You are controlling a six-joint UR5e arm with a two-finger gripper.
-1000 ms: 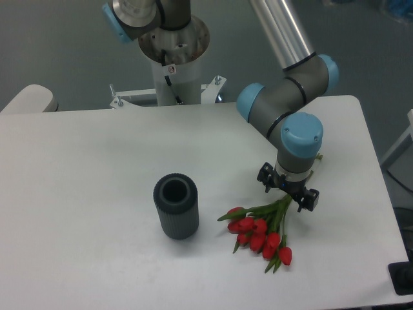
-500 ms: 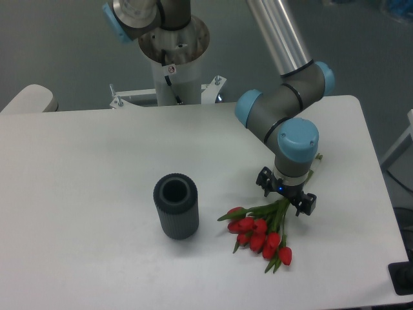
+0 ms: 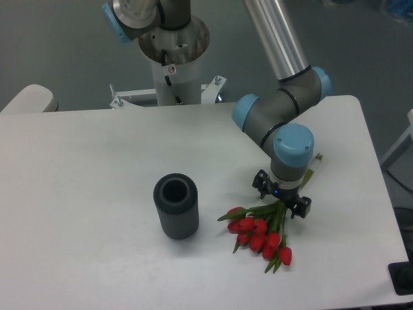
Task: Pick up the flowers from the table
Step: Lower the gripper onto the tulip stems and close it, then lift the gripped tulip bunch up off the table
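**Pincer open over tulip stems**

Pincer (image 3: pixel 281 199) spread, fingers either side of the stems, not clamped. The flowers (image 3: pixel 261 231) lie on the table (image 3: pixel 84 194), right of the vase (image 3: pixel 175 206). Risk: closing catches only some stems, so the bunch tilts or slips out.

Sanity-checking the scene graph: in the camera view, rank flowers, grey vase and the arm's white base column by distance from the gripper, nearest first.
1. The flowers: directly under the gripper, stems between its fingers, lying on the table.
2. The grey vase: upright, to the camera's left of the gripper, well apart.
3. The white base column: at the table's back edge, farthest.
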